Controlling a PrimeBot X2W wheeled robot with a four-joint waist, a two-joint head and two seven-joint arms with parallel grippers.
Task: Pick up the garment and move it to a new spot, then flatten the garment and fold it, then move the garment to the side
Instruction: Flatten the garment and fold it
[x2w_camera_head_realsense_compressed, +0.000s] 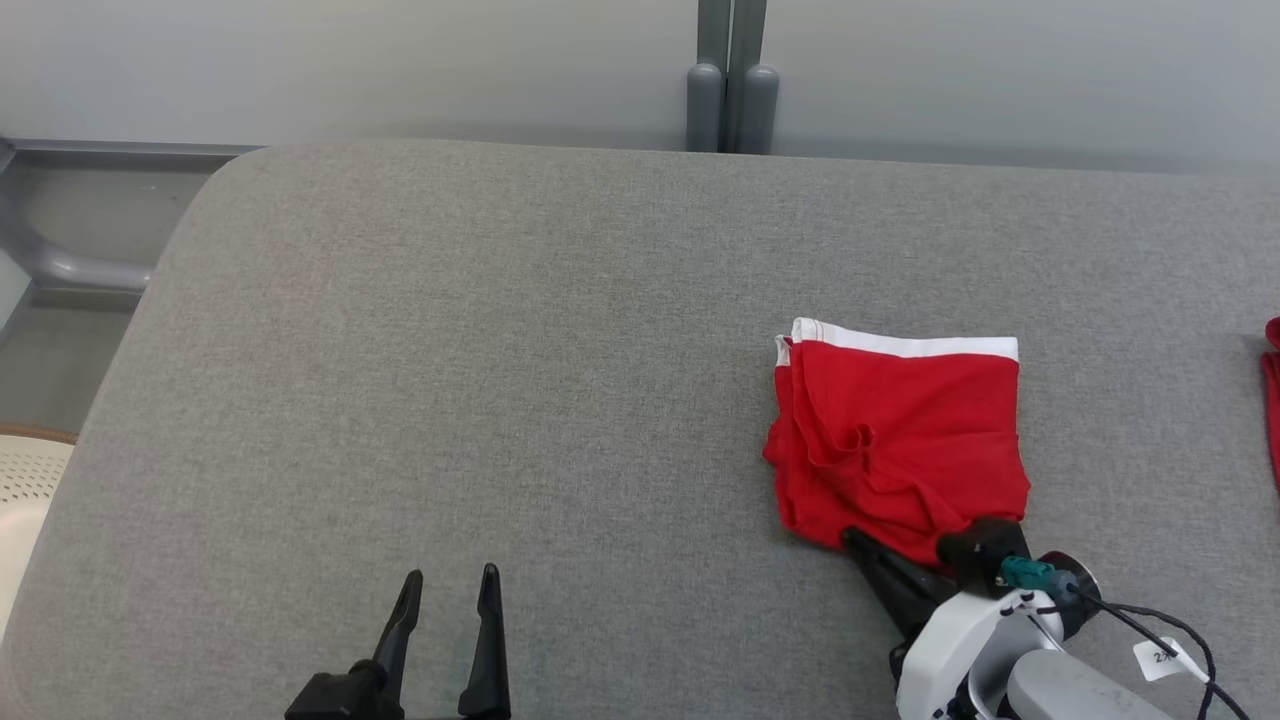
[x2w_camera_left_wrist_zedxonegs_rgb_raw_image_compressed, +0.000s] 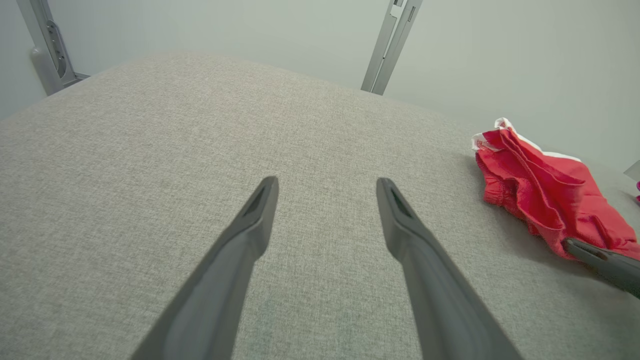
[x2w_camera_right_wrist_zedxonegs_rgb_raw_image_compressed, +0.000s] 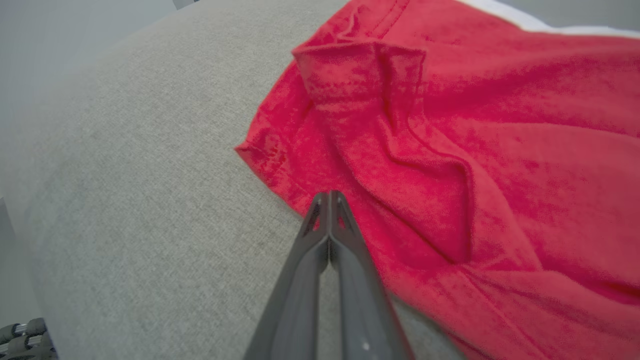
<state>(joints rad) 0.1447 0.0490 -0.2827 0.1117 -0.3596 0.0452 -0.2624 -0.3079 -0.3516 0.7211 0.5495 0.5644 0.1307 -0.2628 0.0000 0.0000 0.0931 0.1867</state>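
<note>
Grey woven cloth over the whole counter, padded-looking, rounded at the far left corner. Toward the right edge, about midway between far and near edges: red garment with a white band along its far side, folded into a rough square, flat on the right, bunched into ridges on its left half. Probably light, limp and thin; likely to sag and unfold if lifted by a single layer, and to drag rather than slide on the rough cover. Best taken at a hem or corner through all layers, or at the white band, with two holds well apart to keep the fold.

Right pincer pressed together, tips touching the garment's near left hem; no cloth seen between the fingers, so judged a touch, not a grip. Left pincer spread wide, holding nothing, over bare cover by the near edge, well apart from the garment.

Beyond the far edge, two grey posts, clear of the work. At the right edge, a sliver of another red thing, close to any sideways path for the garment; worth avoiding.
</note>
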